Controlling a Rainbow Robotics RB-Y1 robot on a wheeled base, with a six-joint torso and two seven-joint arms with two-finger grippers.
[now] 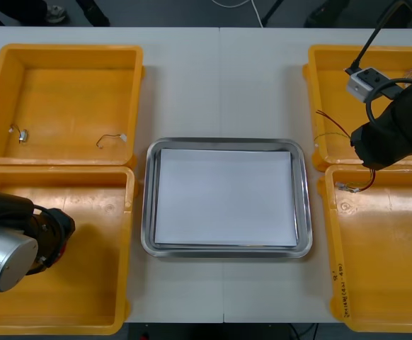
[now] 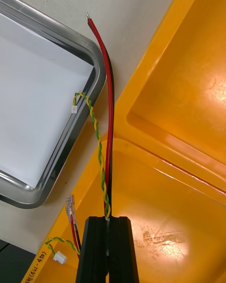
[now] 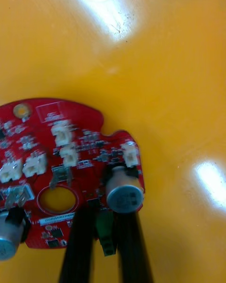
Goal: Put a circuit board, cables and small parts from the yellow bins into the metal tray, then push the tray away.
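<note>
Over yellow bins [image 1: 93, 290], left claw [image 3: 104, 219] pinches a round red circuit board [image 3: 70, 137], right claw [image 2: 108, 222] pinches cables [image 2: 112, 99].

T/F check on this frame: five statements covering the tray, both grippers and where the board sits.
1. The metal tray has nothing on its white inside. True.
2. The right gripper is open. False: it is shut on cables, above the right bins.
3. The left gripper is at a red circuit board in the near left bin. True: its fingers are closed on the board's edge.
4. The circuit board lies in the tray. False: it is in the near left bin.
5. The far left bin holds a small metal part. True.
</note>
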